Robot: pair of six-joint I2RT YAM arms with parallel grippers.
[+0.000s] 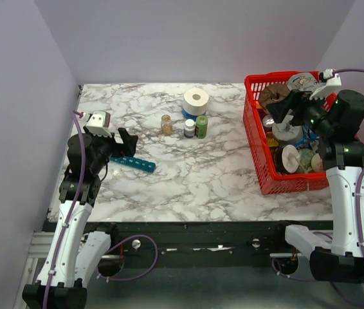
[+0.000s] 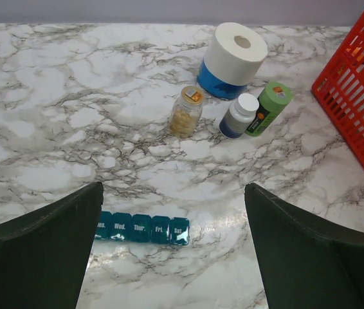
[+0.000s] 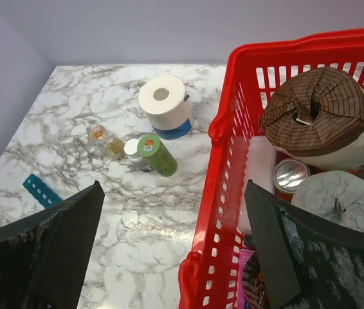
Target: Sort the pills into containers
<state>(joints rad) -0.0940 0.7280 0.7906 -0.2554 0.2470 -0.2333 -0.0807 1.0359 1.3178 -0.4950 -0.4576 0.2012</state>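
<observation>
Barely started: left end effector (image 2: 173, 185) and right end effector (image 3: 173, 183) spread apart, empty; pill organizer (image 2: 142, 228) untouched near left edge of worktop (image 1: 201, 187), bottles (image 2: 239, 116) capped

Bench (image 1: 188, 187): white marble pattern with grey veins.
Left side: a teal pill organizer (image 1: 135, 163) lies flat and askew, its lids down, with day names on them.
Middle, toward the back: an amber bottle (image 1: 166, 123) stands a little apart from a white bottle (image 1: 190, 127) and a green bottle (image 1: 201, 126), which are side by side.
Just behind those: a blue roll (image 1: 187, 114) with a white roll (image 1: 196, 100) stacked on it.
Right side: a red basket (image 1: 259, 148), well apart from the bottles.
</observation>
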